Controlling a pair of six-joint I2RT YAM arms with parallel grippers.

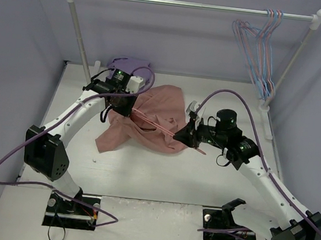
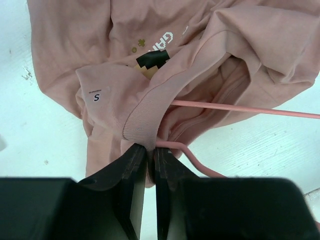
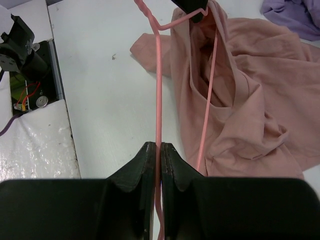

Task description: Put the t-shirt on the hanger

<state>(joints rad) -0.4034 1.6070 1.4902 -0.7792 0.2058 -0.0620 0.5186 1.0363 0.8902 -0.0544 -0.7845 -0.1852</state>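
The salmon-pink t-shirt (image 1: 156,116) lies crumpled on the white table between the two arms. The pale-pink wire hanger (image 1: 161,126) runs slantwise across it, partly inside the neck opening. My left gripper (image 2: 150,150) is shut on the ribbed collar of the t-shirt (image 2: 200,45), and the hanger (image 2: 250,109) wire comes out of the neck just to its right, its bent shoulder end beside the right finger. My right gripper (image 3: 159,146) is shut on one straight wire of the hanger (image 3: 158,90), with the t-shirt (image 3: 250,100) spread to its right. In the top view it (image 1: 185,135) sits at the shirt's right edge.
A lavender garment (image 1: 129,64) lies bunched behind the left arm, near the back wall. A clothes rail (image 1: 191,5) spans the back on two slanted poles. Several blue and pink wire hangers (image 1: 261,50) hang from its right end.
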